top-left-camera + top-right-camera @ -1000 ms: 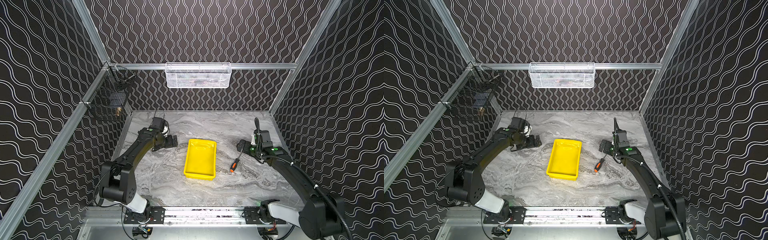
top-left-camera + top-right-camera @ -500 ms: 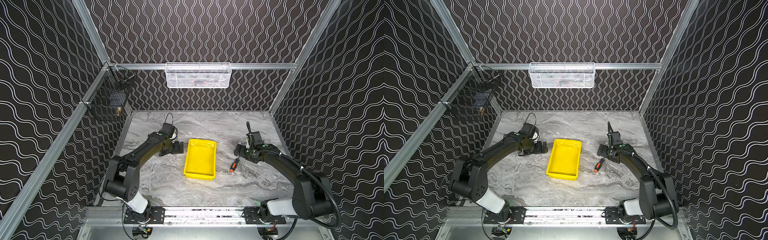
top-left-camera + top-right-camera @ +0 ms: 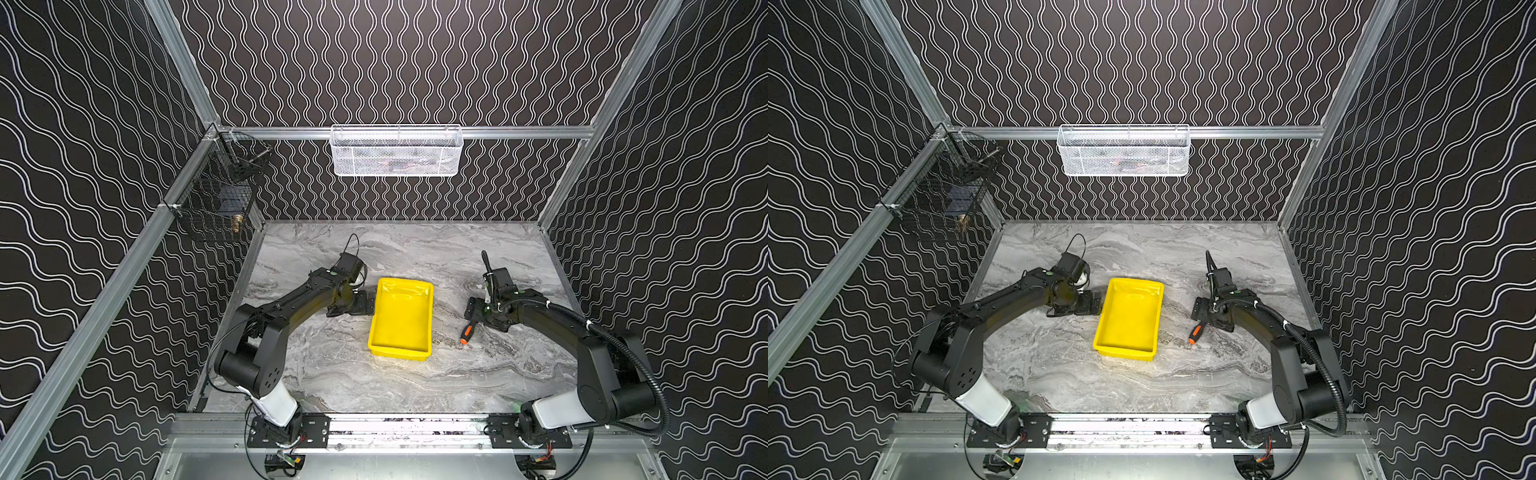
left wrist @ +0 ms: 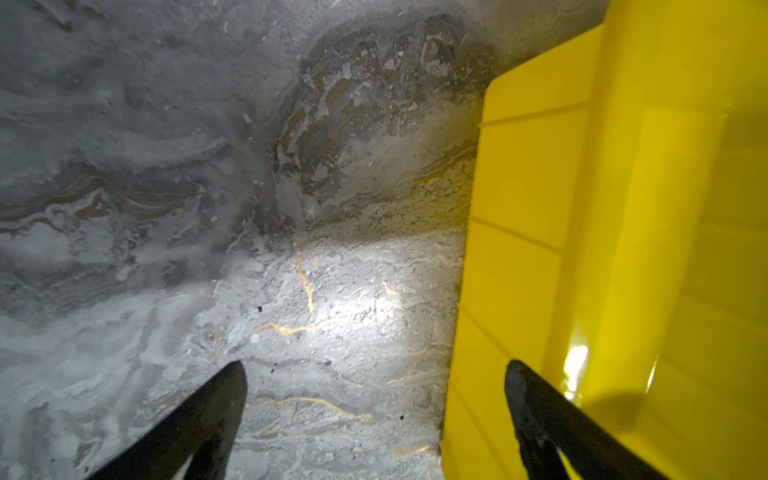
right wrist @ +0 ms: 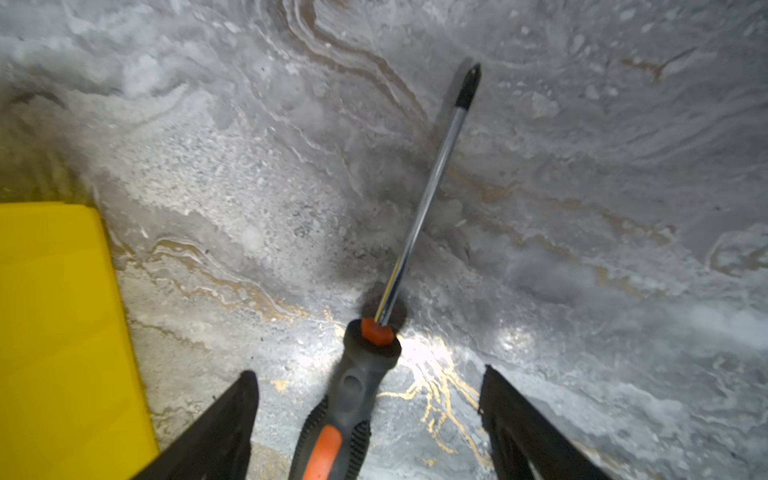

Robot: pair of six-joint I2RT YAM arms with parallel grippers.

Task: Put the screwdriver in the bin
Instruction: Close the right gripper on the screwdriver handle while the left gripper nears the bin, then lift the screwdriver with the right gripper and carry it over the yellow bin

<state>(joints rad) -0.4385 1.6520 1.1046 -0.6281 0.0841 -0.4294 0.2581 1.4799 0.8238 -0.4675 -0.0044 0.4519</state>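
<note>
The screwdriver lies flat on the marble table to the right of the bin, with its black-and-orange handle nearer the front. My right gripper is open and low over it. One finger stands on each side of the handle, with a gap at both sides. The thin shaft points away past the fingertips. The yellow bin sits mid-table and is empty. My left gripper is open, straddling the bin's left wall.
A white mesh basket hangs on the back rail. A black wire basket hangs at the back left corner. Patterned walls close in three sides. A metal rail runs along the front.
The left gripper has moved right, up to the bin's left wall. The right gripper has come left and down over the screwdriver's handle. Screwdriver and bin have not moved.
</note>
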